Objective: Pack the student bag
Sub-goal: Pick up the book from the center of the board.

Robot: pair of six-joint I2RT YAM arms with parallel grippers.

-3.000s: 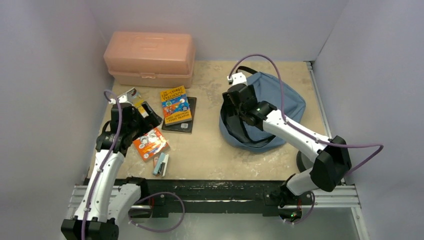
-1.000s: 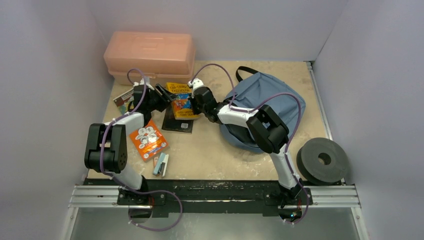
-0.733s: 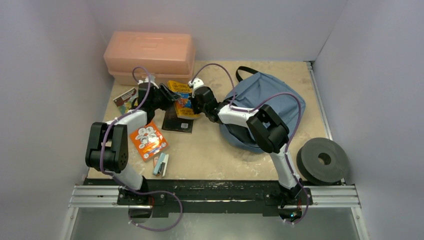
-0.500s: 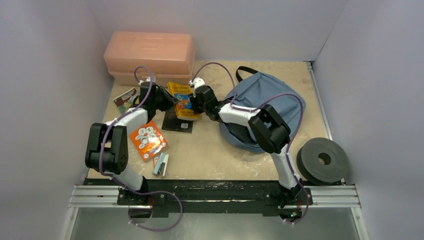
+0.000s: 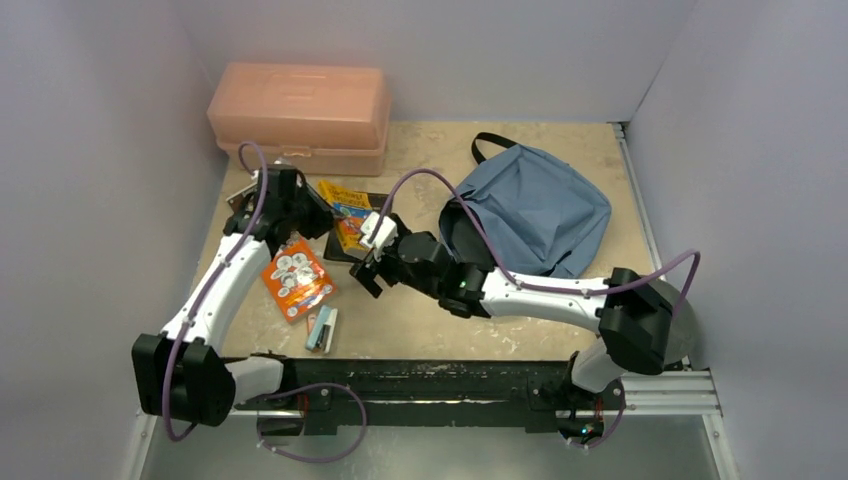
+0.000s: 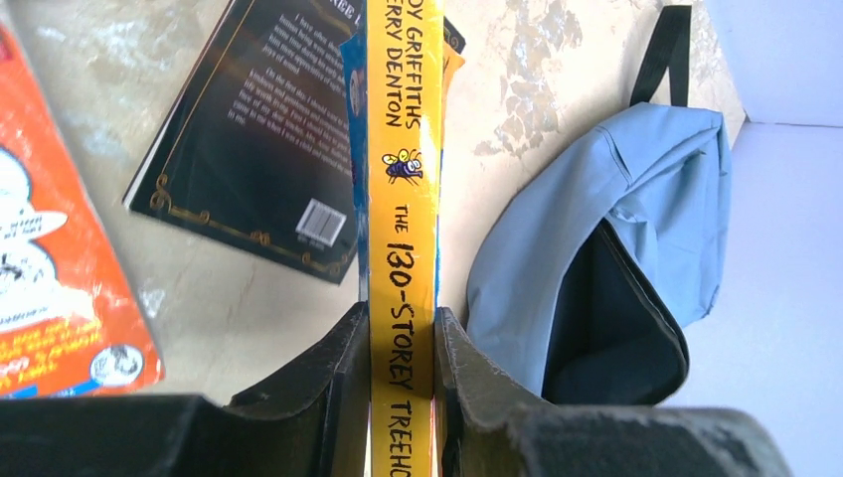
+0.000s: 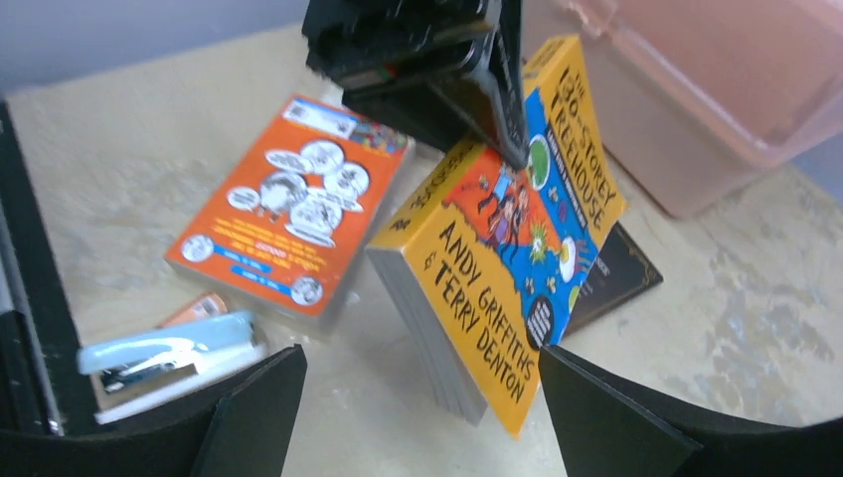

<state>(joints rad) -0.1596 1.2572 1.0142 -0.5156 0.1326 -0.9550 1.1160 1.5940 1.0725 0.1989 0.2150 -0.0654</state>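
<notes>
By the black book (image 6: 268, 129), yellow book (image 6: 403, 199) on edge in left gripper (image 6: 401, 323); right gripper (image 5: 368, 275) wide, clear of it.

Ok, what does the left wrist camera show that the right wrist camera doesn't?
Only the left wrist view shows the student bag, its dark mouth open. Only the right wrist view shows the stapler and the pink box. Both show the yellow book clamped in the left end effector, plus the orange book and the black book.
</notes>
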